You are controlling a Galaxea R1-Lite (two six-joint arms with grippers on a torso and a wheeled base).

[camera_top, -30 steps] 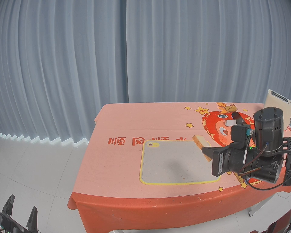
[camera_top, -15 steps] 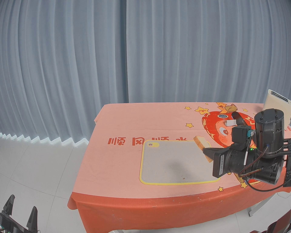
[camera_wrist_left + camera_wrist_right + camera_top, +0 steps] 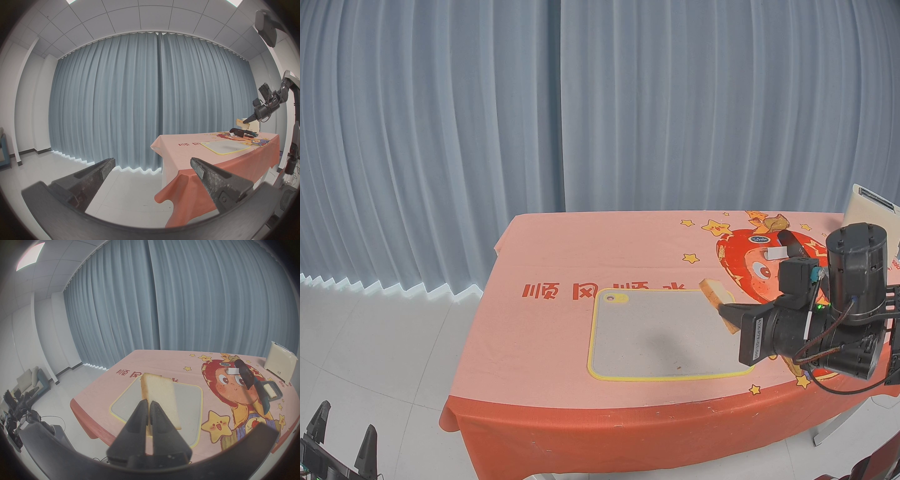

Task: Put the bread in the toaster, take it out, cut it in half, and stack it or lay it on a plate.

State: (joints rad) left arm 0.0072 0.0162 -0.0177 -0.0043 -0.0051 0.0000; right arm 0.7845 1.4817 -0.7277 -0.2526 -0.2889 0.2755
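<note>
One slice of bread [image 3: 157, 388] stands on edge, pinched in your right gripper [image 3: 149, 407] above the 3 o'clock edge of the cutting board [image 3: 650, 337]. From there the toaster [image 3: 872, 209] sits at 2 o'clock on the surface [image 3: 562, 250]. Your left gripper [image 3: 152, 161] gapes wide, well apart.

Bread [image 3: 715, 295] [image 3: 159, 394]: one pale slice, tan crust, clamped by one edge in right jaws, tilted, held in air over right edge of board [image 3: 662, 334].
Board: grey, yellow rim, flat on counter.
Toaster [image 3: 870, 209] [image 3: 279, 362]: cream, upright, far right corner of counter, well apart from board.
Knife [image 3: 794, 244] [image 3: 245, 374]: black, teal handle, propped up between board and toaster.
</note>
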